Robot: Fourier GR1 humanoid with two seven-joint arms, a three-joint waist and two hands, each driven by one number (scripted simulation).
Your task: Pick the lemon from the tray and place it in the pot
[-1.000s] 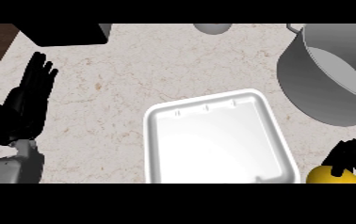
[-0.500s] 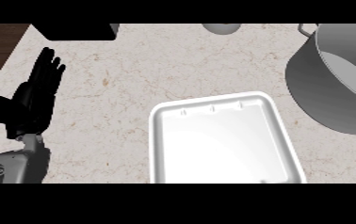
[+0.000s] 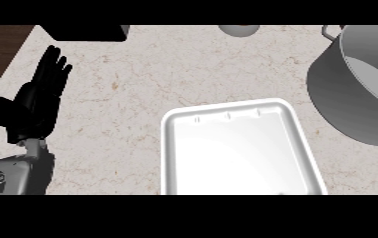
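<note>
1. Looking steeply down on a pale, beige-veined stone counter (image 3: 184, 72). A brown wood strip (image 3: 13, 42) shows past its far-left corner.
2. At the far edge sit a dark box (image 3: 85, 32) on the left and a small grey round object (image 3: 238, 29) near the middle (both cut off by the view's top).
3. The white tray (image 3: 168, 152) lies lower centre. Its long axis runs near-to-far, tilted slightly. The short edge with three small notches faces away, and the near end is cut off.
4. The grey pot (image 3: 336, 97) stands at the right, just beside the tray's far-right corner, with a thin strip of counter between them. It is partly out of view, and a handle shows at its top left.
5. The left hand (image 3: 37, 104) is at the left edge on a grey forearm (image 3: 26, 174). It is resting with fingers straight and pointing away, close together. It holds nothing and is well apart from the tray.
6. The lemon does not show in the head view, so I cannot tell where it is or which way its long axis points.
</note>
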